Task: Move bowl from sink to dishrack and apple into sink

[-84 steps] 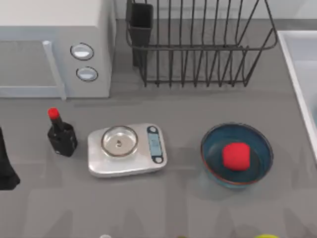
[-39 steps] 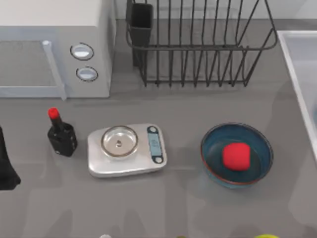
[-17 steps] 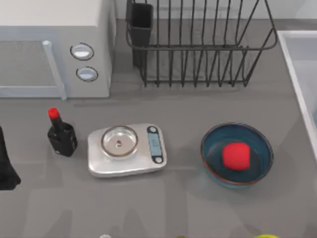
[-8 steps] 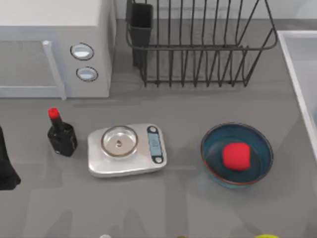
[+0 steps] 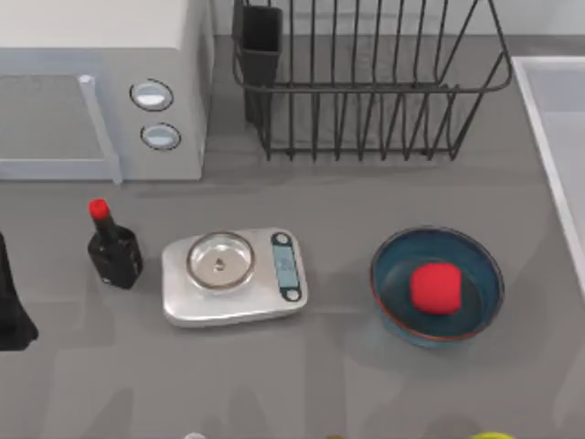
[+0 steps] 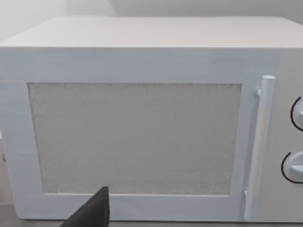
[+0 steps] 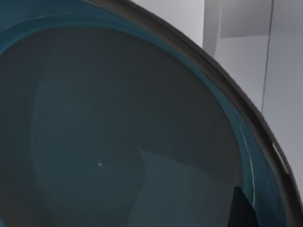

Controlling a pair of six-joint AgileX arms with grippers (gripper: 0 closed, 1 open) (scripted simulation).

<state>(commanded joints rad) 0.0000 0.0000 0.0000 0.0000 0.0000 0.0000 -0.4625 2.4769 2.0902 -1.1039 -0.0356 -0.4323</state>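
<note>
The teal-blue bowl (image 7: 118, 118) with a dark rim sits very close under my right gripper, whose dark tip (image 7: 242, 209) hangs over the bowl's inside. Pale sink (image 7: 284, 71) wall stands behind it. In the top view the sink (image 5: 553, 101) runs along the right edge. The red apple (image 5: 435, 287) lies inside a second, look-alike bowl (image 5: 391, 274) on the table, right of centre. The black wire dishrack (image 5: 366, 87) stands at the back with its dark cup (image 5: 260, 41). My left arm (image 5: 11, 302) is parked at the left edge, facing the microwave (image 6: 142, 137).
A white microwave (image 5: 91, 82) fills the back left. A black bottle with a red cap (image 5: 113, 251) and a silver kitchen scale (image 5: 234, 276) stand between my left arm and the bowl holding the apple. A yellow-green object (image 5: 494, 436) peeks in at the front edge.
</note>
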